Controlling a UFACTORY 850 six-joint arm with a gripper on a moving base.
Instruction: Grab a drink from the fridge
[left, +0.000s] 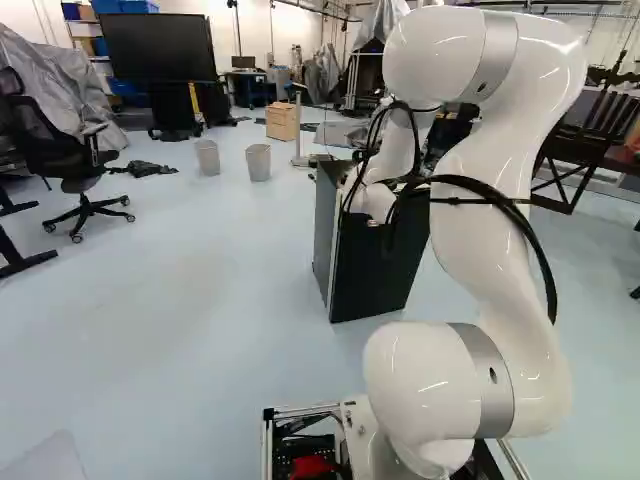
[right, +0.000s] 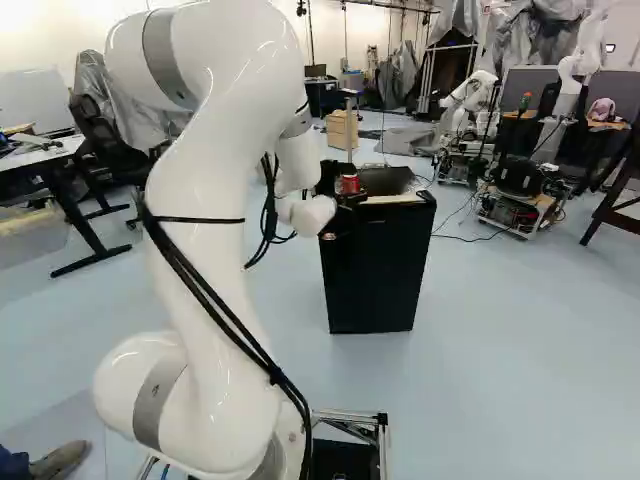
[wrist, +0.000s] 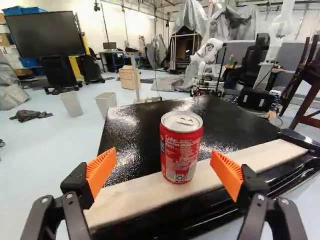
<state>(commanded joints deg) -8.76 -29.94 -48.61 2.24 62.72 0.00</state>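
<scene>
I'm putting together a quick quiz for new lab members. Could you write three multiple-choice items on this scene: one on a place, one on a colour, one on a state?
1. Where does the can stand?
A) On the floor
B) On the pale strip atop the fridge
C) In a wastebasket

2. What colour are the pads?
A) Orange
B) Blue
C) Green

3. How is the hand?
A) Shut on the can
B) Shut, empty
C) Open

Key:
1 B: the can's base meets the strip.
2 A: both pads show orange.
3 C: its fingers stand wide apart, with gaps either side of the can.
</scene>
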